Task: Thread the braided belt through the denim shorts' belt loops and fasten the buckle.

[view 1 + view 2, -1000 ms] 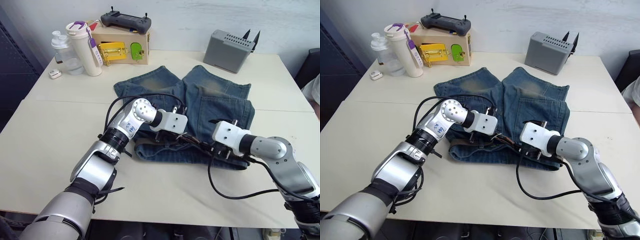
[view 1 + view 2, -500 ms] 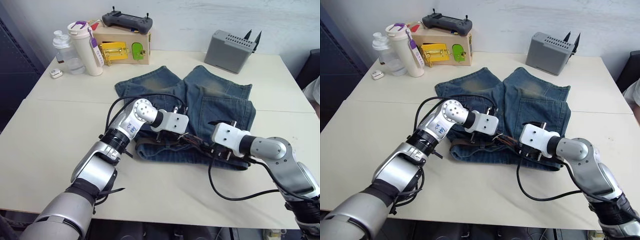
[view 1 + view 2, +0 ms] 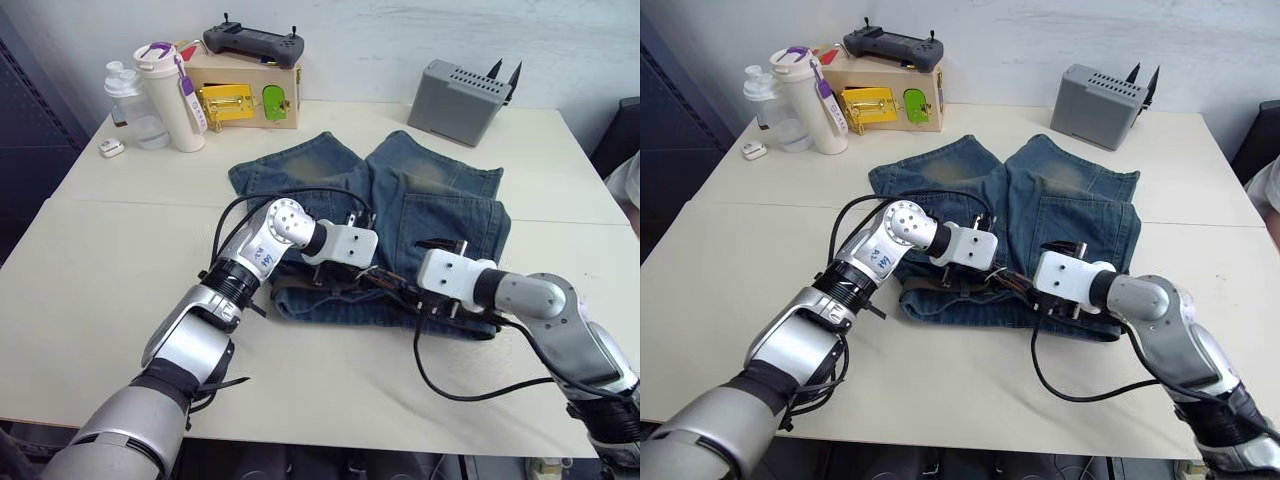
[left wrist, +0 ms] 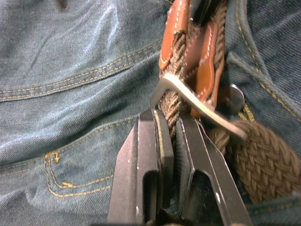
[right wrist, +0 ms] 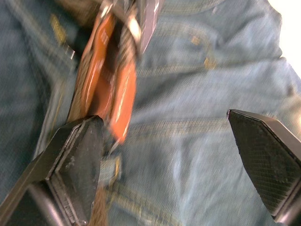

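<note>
1. At the far left corner of the table (image 3: pixel 100 260) stand a clear bottle (image 3: pixel 128 105) and a white tumbler (image 3: pixel 168 97) with a purple loop; a small white object (image 3: pixel 110 147) lies just in front of them.
2. Next along the far edge is a wooden box (image 3: pixel 245 95) with a yellow latch plate and a green patch, and a dark handheld controller (image 3: pixel 254 42) rests on top of it.
3. The denim shorts (image 3: pixel 420 195) lie flat in the middle of the table, legs pointing to the far side and waistband toward the robot.
4. The left tool (image 4: pixel 170 141) sits over the left half of the waistband. Its fingers are clenched on the braided belt (image 4: pixel 171 106), right beside the silver buckle (image 4: pixel 188 101); tan leather tabs lie just beyond the buckle frame.
5. The belt runs along the waistband between the two tools, lying on the denim (image 3: pixel 385 280).
6. The right tool (image 5: pixel 164 150) is over the right half of the waistband, its fingers (image 5: pixel 77 155) spread wide and released. One finger touches or nearly touches the tan leather end of the belt (image 5: pixel 101 75); the other is over bare denim, well apart from it.
7. A grey box (image 3: pixel 462 98) stands at the far right of the table, apart from the shorts.
</note>
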